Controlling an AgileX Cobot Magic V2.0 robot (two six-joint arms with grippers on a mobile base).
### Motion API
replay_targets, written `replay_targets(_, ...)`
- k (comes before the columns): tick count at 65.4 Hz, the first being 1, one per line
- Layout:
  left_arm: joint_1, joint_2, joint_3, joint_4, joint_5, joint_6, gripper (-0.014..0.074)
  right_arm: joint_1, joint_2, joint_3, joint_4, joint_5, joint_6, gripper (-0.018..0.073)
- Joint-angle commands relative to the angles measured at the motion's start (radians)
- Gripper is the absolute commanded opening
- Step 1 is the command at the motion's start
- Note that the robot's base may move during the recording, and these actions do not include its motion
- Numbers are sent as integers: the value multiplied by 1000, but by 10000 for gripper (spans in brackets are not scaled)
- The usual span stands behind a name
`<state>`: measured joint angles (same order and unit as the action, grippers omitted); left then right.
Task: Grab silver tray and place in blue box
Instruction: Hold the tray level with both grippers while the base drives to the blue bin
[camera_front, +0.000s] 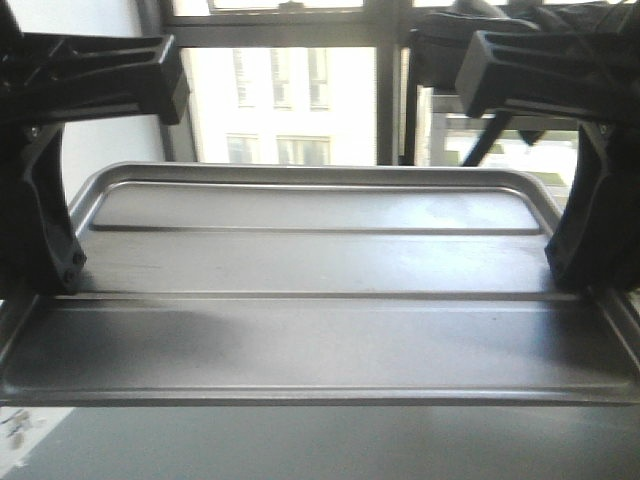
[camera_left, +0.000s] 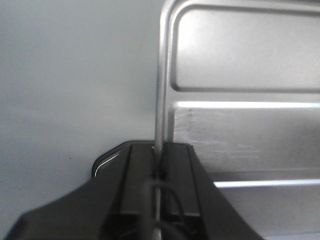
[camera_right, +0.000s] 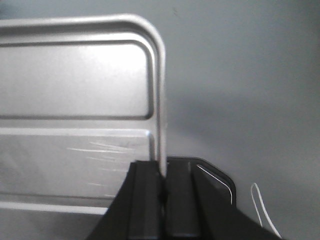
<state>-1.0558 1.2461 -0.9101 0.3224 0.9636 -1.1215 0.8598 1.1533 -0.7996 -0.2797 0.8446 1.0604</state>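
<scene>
The silver tray (camera_front: 320, 320) fills the front view, held up level close to the camera, its two long ridges running across the floor. My left gripper (camera_front: 62, 275) clamps the tray's left rim and my right gripper (camera_front: 568, 268) clamps its right rim. In the left wrist view the black fingers (camera_left: 175, 175) of the left gripper (camera_left: 159, 165) pinch the thin rim of the tray (camera_left: 240, 125). In the right wrist view the right gripper (camera_right: 162, 180) is shut on the tray (camera_right: 75, 100) rim in the same way. The blue box is out of view.
Behind the tray stands a large window (camera_front: 290, 90) with dark frames and a building outside. A plain grey surface (camera_left: 70, 90) lies below the tray in both wrist views. A thin white cable (camera_right: 260, 205) loops beside the right gripper.
</scene>
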Motion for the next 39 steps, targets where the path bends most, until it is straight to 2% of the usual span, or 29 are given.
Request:
replay_targets(1, -5, -25, -27, 19, -27, -11, -14, -5, -19, -27, -29, -49, -1, 50)
replay_targets(39, -5, -25, -27, 19, -27, -11, -15, -5, -19, -27, -29, -49, -1, 50)
